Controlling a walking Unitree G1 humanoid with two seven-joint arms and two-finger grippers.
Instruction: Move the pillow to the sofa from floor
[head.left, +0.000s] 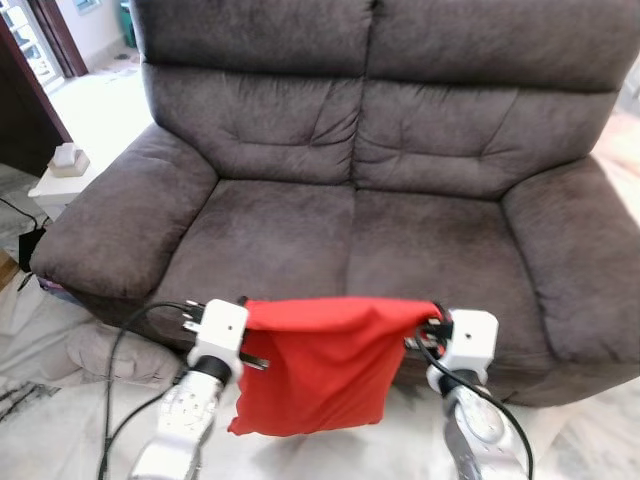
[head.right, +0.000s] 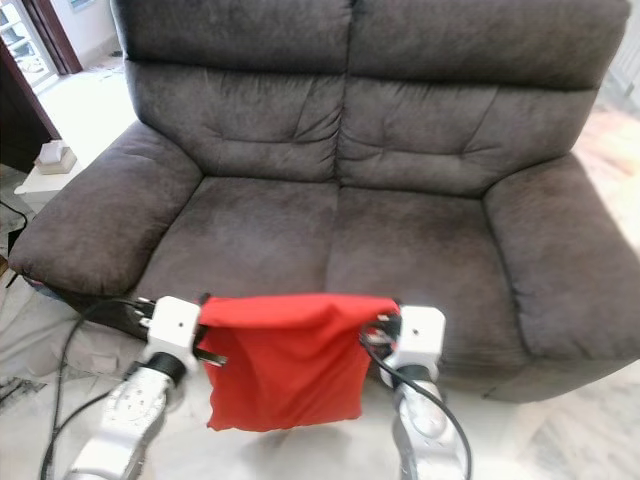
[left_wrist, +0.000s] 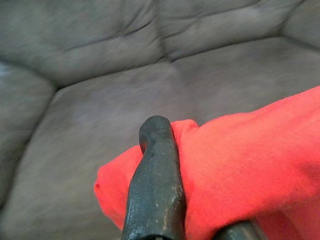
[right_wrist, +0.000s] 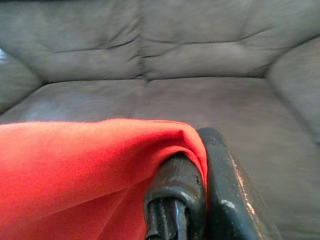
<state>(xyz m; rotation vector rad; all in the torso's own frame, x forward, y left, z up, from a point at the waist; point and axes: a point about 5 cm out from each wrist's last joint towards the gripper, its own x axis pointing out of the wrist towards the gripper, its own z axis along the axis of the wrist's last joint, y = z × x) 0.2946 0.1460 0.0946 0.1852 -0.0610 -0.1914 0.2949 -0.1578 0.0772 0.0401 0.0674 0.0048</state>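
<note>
- Pillow, a limp red fabric cushion (head.left: 320, 365), hangs off the floor, slung between both grippers just before the front edge of the dark grey suede two-seat sofa (head.left: 360, 240).
- Left gripper (left_wrist: 192, 165): fingers pinching the pillow's top corner.
- Right gripper (right_wrist: 195, 165): fingers pinching the opposite top corner.
- Step in hand: carry, lift done, placement not yet made.
- Next move likely calls for reaching forward over the seat cushions, lowering, then spreading both sets of fingers.

A home living room — a dark-brown two-seat sofa (head.left: 360, 200), pale tiled floor (head.left: 95, 110) and doorway beyond.
</note>
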